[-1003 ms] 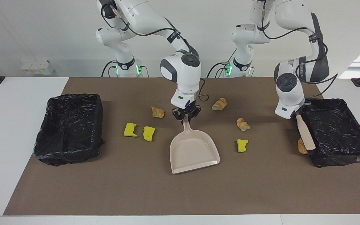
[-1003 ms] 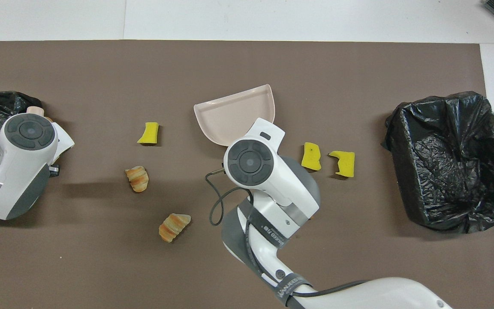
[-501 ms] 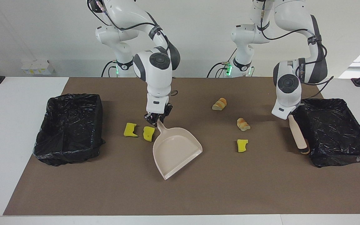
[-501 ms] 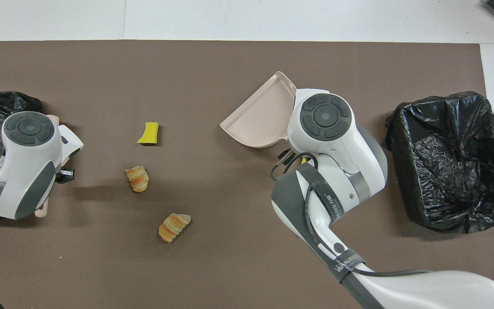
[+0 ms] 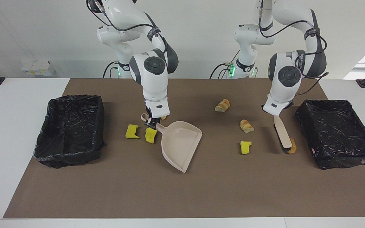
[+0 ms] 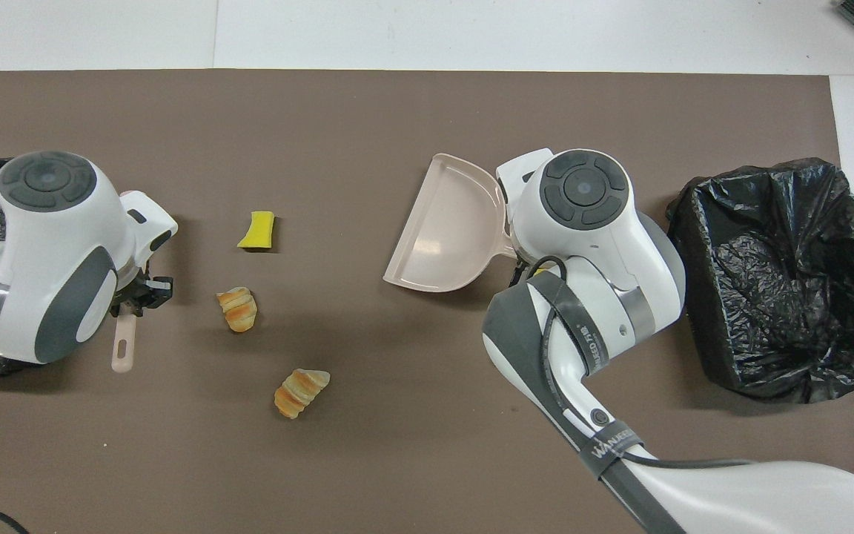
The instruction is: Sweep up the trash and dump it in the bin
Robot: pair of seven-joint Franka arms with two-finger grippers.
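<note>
My right gripper (image 5: 151, 122) is shut on the handle of the beige dustpan (image 5: 181, 144), whose mouth faces the left arm's end; the pan also shows in the overhead view (image 6: 449, 226). Two yellow chunks (image 5: 132, 131) (image 5: 150, 135) lie beside its handle, and a bread lump (image 5: 163, 117) peeks out by the gripper. My left gripper (image 5: 276, 114) is shut on the beige brush (image 5: 281, 131), whose head touches a bread lump (image 5: 292, 146). A yellow chunk (image 5: 246, 147) and two bread lumps (image 5: 246, 125) (image 5: 222, 105) lie between brush and pan.
A black-lined bin (image 5: 71, 104) stands at the right arm's end of the brown mat and another bin (image 5: 337, 106) at the left arm's end, beside the brush. In the overhead view the right arm's wrist hides the yellow chunks by the pan's handle.
The right gripper carried the dustpan toward the right arm's end and turned its mouth toward the left arm's end. The left gripper moved the brush away from its bin, pushing a bread lump along.
</note>
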